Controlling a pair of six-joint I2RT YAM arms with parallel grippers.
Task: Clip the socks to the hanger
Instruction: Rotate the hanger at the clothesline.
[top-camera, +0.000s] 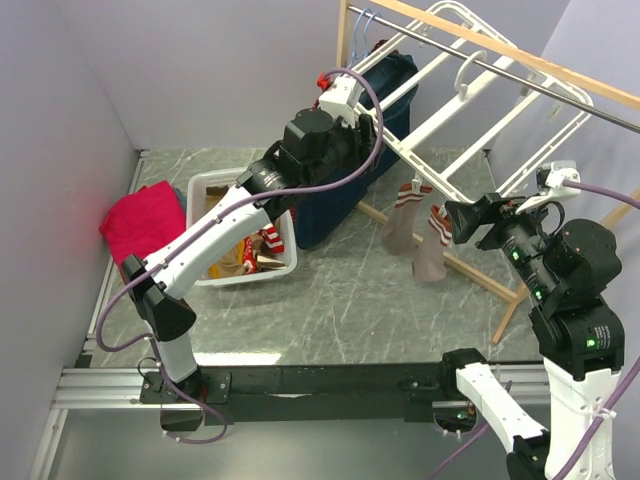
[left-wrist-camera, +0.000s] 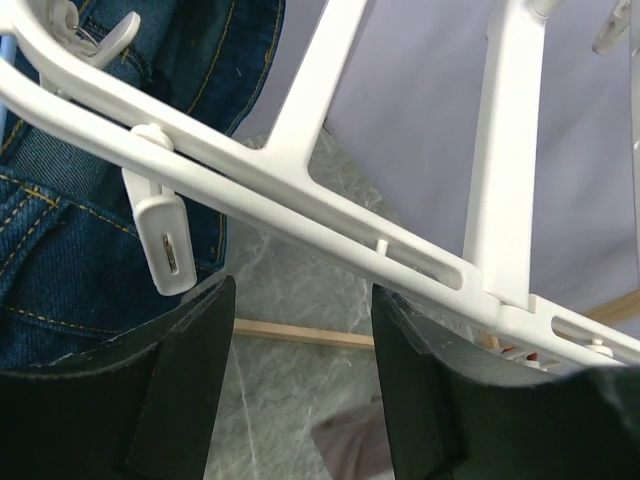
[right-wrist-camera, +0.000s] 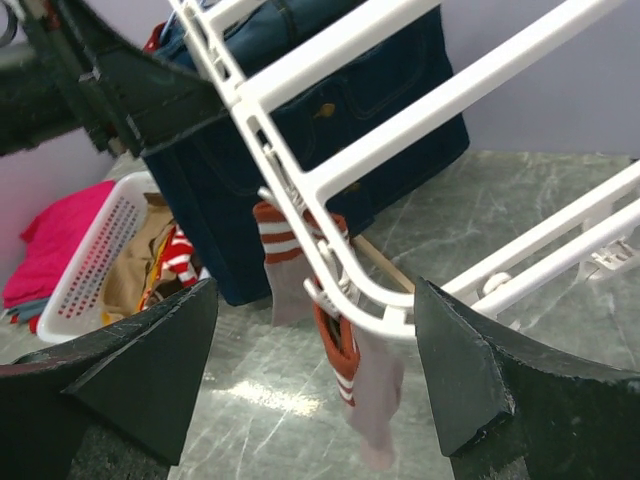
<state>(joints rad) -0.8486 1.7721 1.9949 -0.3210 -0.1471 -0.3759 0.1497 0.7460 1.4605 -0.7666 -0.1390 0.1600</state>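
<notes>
Two light, floppy socks (top-camera: 405, 225) hang clipped on the stiff white hanger (right-wrist-camera: 340, 45) at far right, best pinched by the cuff; left gripper (left-wrist-camera: 300, 300) and right gripper (right-wrist-camera: 315, 300) both gape empty near its bars.

Soft, even overhead light; shadows are weak. A pale glare patch lies on the marble tabletop (right-wrist-camera: 250, 395). Close up, the white hanger (left-wrist-camera: 300, 195) is nearly overexposed and slightly soft.
</notes>
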